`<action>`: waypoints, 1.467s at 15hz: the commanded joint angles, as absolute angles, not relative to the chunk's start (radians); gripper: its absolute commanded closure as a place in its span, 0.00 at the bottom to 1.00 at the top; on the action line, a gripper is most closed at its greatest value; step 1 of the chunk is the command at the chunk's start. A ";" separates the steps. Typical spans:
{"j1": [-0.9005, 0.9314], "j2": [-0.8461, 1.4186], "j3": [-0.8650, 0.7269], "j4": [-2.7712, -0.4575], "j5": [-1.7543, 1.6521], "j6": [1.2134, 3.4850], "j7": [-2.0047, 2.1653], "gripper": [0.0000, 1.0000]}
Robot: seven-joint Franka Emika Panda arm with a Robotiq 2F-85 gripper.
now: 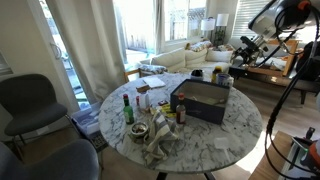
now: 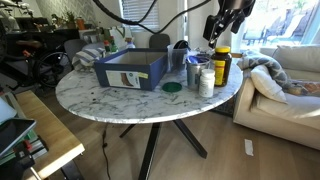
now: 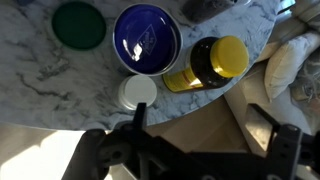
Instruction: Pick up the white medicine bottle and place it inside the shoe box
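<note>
Hovering over a round marble table (image 2: 100,98), jaws wide and empty, white medicine bottle (image 3: 138,93) near its edge, sofa (image 1: 190,57) beyond.

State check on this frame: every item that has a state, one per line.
white medicine bottle: upright, capped, on the table, not gripped
shoe box: on the table, top open, no lid
yellow-capped bottle: upright, capped
blue cup: upright, lid on
green lid: lying flat on the table, not on any container
gripper: open, empty, above the table near the white medicine bottle
</note>
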State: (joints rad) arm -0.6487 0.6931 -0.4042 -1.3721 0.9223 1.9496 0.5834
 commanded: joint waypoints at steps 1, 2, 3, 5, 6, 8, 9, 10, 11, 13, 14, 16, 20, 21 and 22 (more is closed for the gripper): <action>-0.659 0.802 -0.389 -1.298 0.862 1.971 0.784 0.00; -0.663 0.803 -0.395 -1.310 0.840 1.967 0.825 0.00; -0.667 0.808 -0.398 -1.313 0.817 1.957 0.875 0.00; -0.698 0.799 -0.378 -1.315 0.789 1.887 0.908 0.00; -0.688 0.797 -0.361 -1.329 0.797 1.950 0.870 0.00; -0.702 0.797 -0.361 -1.327 0.785 1.926 0.889 0.00; -0.705 0.796 -0.361 -1.327 0.784 1.924 0.892 0.00; -0.706 0.796 -0.360 -1.326 0.783 1.923 0.893 0.00; -0.706 0.804 -0.355 -1.318 0.785 1.924 0.899 0.00; -0.710 0.824 -0.335 -1.303 0.796 1.939 0.885 0.00; -0.715 0.834 -0.323 -1.292 0.800 1.931 0.887 0.00; -0.715 0.843 -0.310 -1.284 0.802 1.940 0.885 0.00; -0.711 0.873 -0.303 -1.258 0.792 1.937 0.928 0.00; -0.711 0.881 -0.302 -1.252 0.788 1.932 0.939 0.03; -0.711 0.889 -0.301 -1.243 0.785 1.929 0.945 0.08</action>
State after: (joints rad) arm -0.6914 0.8459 -0.3203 -1.2966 0.8029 1.9348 0.9051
